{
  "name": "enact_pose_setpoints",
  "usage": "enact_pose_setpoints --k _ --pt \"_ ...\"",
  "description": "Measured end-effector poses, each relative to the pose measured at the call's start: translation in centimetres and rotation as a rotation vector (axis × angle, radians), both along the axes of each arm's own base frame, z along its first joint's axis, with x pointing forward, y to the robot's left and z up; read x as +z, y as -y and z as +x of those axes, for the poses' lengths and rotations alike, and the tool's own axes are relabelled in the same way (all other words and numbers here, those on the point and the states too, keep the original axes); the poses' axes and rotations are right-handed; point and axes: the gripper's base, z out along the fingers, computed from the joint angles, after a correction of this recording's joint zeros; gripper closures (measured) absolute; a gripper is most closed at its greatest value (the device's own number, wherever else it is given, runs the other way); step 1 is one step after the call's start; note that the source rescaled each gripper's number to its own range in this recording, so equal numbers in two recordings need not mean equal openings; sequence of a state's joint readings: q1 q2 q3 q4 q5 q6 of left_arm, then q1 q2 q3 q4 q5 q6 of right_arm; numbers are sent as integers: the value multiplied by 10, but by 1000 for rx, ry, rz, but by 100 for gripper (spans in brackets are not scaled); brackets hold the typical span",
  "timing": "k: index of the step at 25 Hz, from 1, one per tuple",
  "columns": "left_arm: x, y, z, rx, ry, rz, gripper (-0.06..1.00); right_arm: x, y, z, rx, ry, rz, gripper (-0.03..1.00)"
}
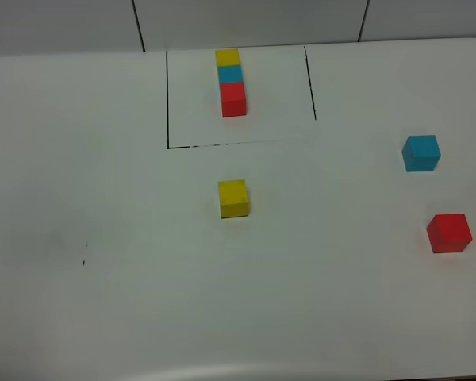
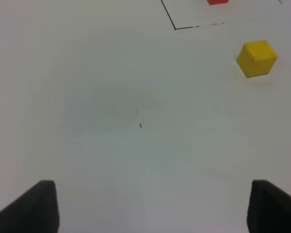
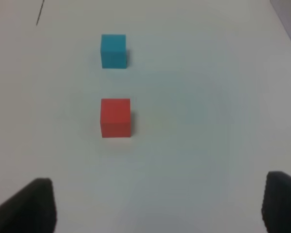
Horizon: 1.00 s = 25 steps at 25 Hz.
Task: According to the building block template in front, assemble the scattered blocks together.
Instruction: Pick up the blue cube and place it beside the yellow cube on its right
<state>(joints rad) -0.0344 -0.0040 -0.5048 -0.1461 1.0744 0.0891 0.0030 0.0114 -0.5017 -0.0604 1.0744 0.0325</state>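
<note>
The template (image 1: 232,82) is a joined row of yellow, cyan-blue and red cubes inside a black drawn outline at the back of the white table. Three loose blocks lie apart: a yellow block (image 1: 233,198) (image 2: 256,58) in the middle, a cyan-blue block (image 1: 421,152) (image 3: 113,50) at the right, and a red block (image 1: 449,232) (image 3: 116,117) nearer the front right. Neither arm shows in the high view. My left gripper (image 2: 150,206) is open over bare table, far from the yellow block. My right gripper (image 3: 157,206) is open, with the red block a short way ahead of it.
The black outline (image 1: 168,103) has an open side at the back. A small dark mark (image 1: 84,262) (image 2: 140,125) sits on the table at the left. A grey wall with panel seams (image 1: 139,24) runs behind the table's back edge.
</note>
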Motion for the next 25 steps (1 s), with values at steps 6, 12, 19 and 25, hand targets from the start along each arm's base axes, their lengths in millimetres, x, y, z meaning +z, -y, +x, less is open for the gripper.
enact_pose_setpoints --k 6,12,19,25 --pt "0 0 0 0 0 0 27 2 1 34 -6 -189 -14 23" --pt "0 0 0 0 0 0 27 12 1 108 11 -398 -37 22" --pt "0 0 0 1 0 -1 28 1 0 216 113 -599 -123 0" --pt "0 0 0 1 0 -1 27 -23 -1 311 136 -674 -119 -3"
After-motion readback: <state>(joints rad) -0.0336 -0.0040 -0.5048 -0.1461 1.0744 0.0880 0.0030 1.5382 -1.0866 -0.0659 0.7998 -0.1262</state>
